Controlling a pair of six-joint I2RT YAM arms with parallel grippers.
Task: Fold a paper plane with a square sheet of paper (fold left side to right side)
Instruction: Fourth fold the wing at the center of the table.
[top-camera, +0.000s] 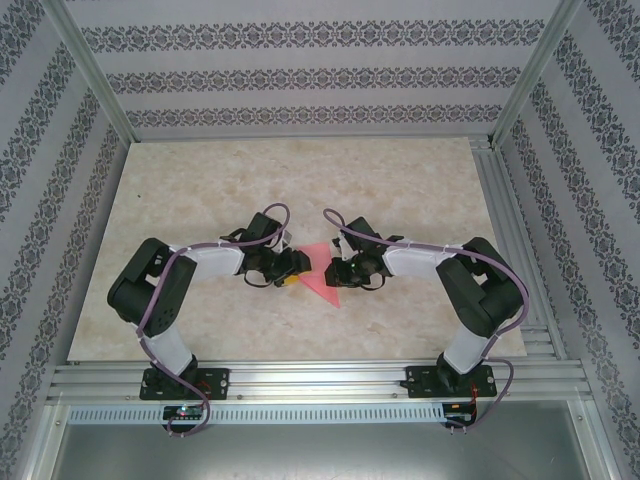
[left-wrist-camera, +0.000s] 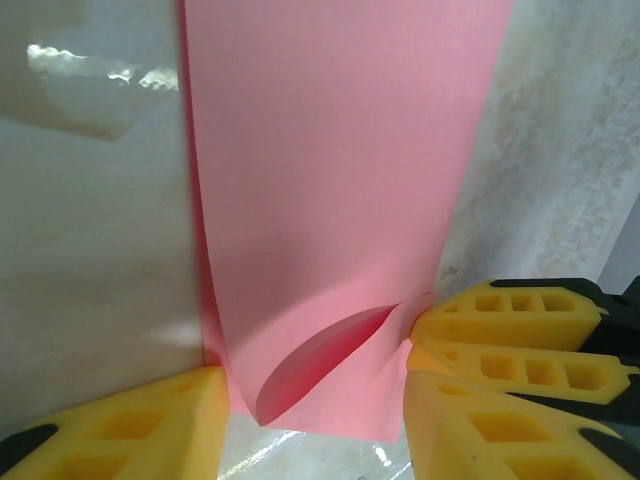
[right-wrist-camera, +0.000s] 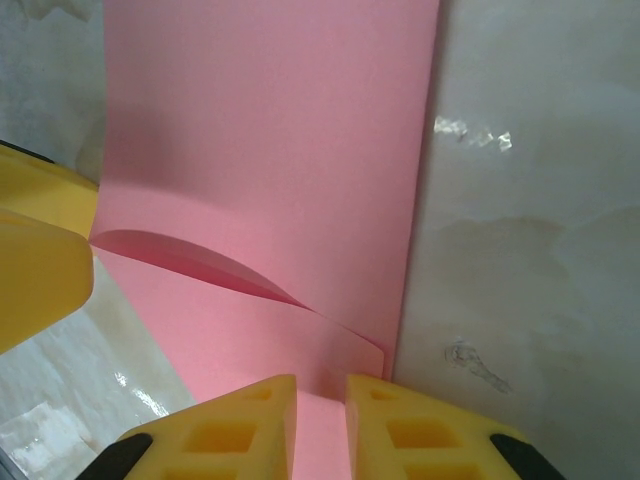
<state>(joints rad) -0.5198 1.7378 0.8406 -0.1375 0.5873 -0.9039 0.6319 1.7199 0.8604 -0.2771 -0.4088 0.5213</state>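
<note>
Counting one square sheet of paper (top-camera: 322, 275), lying mid-worktop (top-camera: 200, 190) between two pincers, one layer bowed up. Judged light, limp, easily creased and prone to sliding; best pinched at an edge. Not gripped by the nearly closed right pincer (right-wrist-camera: 320, 420); straddled, ungripped, by the half-open left pincer (left-wrist-camera: 315, 440).

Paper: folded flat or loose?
Folded over but loose, not creased flat: the top layer of the paper bows up, leaving a curved gap over the lower layer.
</note>
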